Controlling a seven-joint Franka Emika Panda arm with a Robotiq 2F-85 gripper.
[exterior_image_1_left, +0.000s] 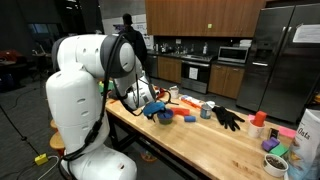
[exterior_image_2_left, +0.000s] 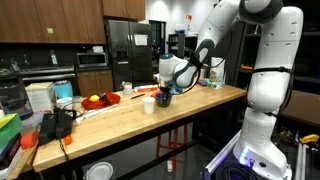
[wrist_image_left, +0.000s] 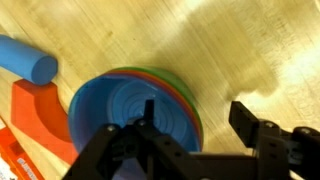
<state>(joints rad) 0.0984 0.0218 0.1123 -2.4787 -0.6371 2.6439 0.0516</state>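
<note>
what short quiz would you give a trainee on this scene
1. True or false: the end effector is fully shut.
2. Multiple choice: the top bowl of the bowl stack is A red, B blue, C yellow.
3. Short answer: in the wrist view, what lies on the wooden table at the top left, apart from the stack?

Key:
1. False. It is open, with one finger inside the top bowl and the other outside the rim.
2. B.
3. A blue cylinder.
</note>
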